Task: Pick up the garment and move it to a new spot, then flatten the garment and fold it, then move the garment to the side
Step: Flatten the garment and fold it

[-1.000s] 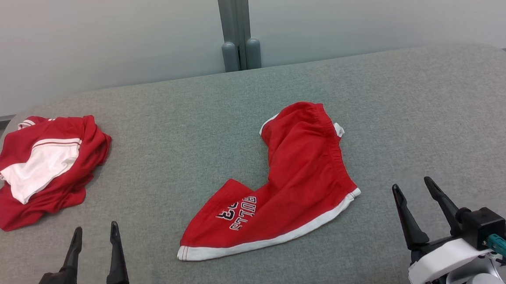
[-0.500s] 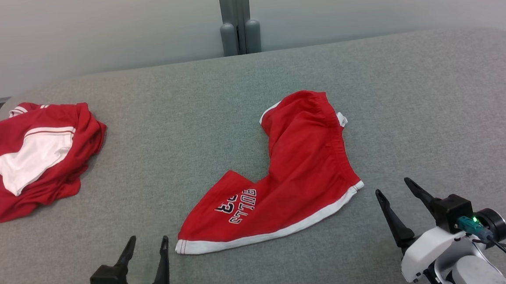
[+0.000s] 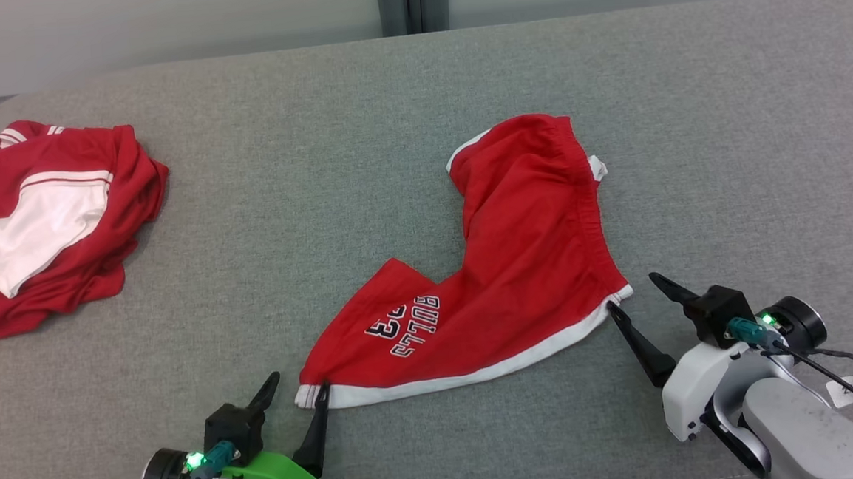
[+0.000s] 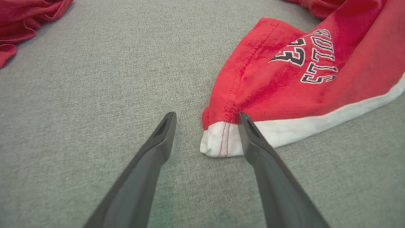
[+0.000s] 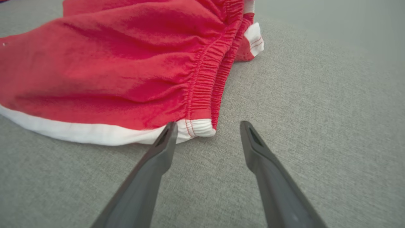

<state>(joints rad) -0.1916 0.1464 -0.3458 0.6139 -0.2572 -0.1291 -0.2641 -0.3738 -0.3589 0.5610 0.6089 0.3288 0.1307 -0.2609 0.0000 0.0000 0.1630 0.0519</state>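
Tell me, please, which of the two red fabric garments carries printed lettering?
The flat red shorts with the white hem, mid-surface, reading BULLS 23; the crumpled red-and-white garment at the left shows none.

Red shorts (image 3: 524, 263): soft knit, white band along one long edge, gathered elastic waistband, small white tab at the far end, "BULLS 23" lettering in black and white, upside down in the head view. Lies flat on the grey fabric surface (image 3: 318, 165), right of centre and nearer the front edge than the back. Bends into an L, one leg stretching toward the front-left, the other toward the back edge. White band faces the front edge; waistband runs along the right side. Lightly creased.
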